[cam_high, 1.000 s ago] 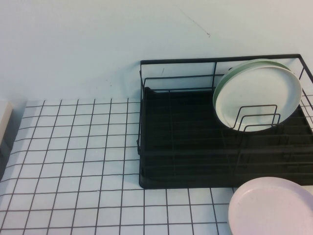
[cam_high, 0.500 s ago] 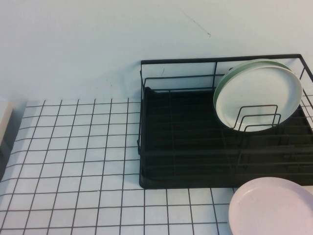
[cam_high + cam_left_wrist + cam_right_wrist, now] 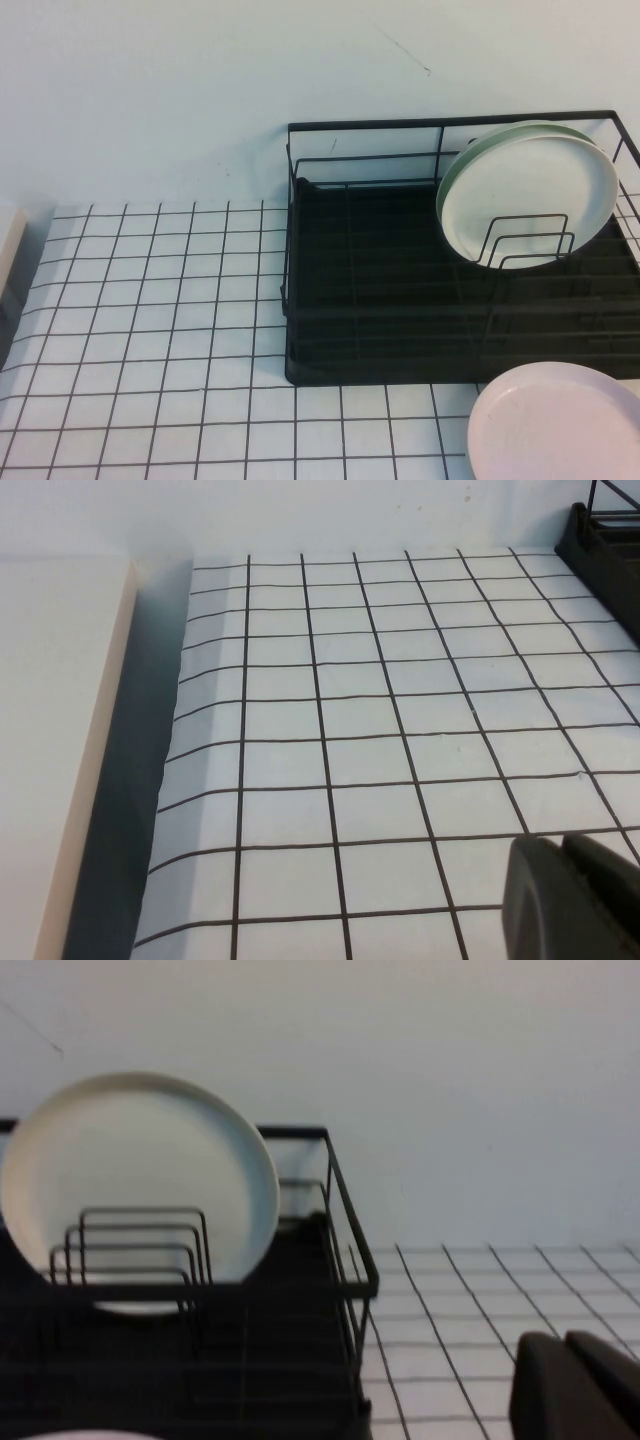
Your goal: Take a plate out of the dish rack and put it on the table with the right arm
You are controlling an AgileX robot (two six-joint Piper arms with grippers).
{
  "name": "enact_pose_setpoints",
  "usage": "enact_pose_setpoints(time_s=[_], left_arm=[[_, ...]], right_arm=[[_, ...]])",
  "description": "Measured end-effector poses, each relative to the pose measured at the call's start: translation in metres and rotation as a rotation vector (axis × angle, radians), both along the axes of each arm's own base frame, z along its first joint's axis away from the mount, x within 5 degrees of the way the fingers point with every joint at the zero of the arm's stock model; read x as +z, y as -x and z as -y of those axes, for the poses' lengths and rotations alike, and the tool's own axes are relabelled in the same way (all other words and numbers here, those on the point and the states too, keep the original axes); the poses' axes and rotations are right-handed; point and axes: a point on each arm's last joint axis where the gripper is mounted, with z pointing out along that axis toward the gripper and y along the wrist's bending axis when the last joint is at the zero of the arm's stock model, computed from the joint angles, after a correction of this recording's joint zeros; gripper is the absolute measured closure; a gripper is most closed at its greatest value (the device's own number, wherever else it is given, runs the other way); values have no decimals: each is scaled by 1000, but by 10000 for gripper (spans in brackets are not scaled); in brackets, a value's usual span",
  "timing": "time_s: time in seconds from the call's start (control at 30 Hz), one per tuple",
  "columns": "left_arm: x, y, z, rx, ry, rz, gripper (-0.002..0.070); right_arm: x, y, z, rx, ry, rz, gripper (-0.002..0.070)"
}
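Nothing has shifted over the last second: nearest me, the pink plate [image 3: 560, 425] lies flat on the table [image 3: 150, 330], just in front of the dish rack [image 3: 400, 300]. I judge placement done. My right gripper [image 3: 585, 1385] sits closed and empty beside the rack; left gripper [image 3: 575, 895] hangs well away from it over bare table.

A plain pale wall [image 3: 200, 90] rises behind the scene, matte and evenly lit, with a thin dark scratch [image 3: 405, 52] toward its upper right. At the far left, a cream-coloured slab [image 3: 50, 740] lies alongside, a shadowed gap [image 3: 140, 810] beside it.
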Motion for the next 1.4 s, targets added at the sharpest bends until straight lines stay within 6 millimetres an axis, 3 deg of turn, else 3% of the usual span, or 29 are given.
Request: enact_pose_setpoints(time_s=[0.17, 0.23, 0.73, 1.4], left_arm=[[0, 0, 0, 0, 0, 0, 678], [0, 0, 0, 0, 0, 0, 678], [0, 0, 0, 0, 2, 0, 678], [0, 0, 0, 1, 4, 0, 678]], right_arm=[[-22, 5, 5, -55, 4, -247, 678], [-23, 7, 6, -69, 3, -270, 678], [-23, 7, 4, -26, 95, -293, 679], [-23, 7, 3, -48, -26, -279, 679]])
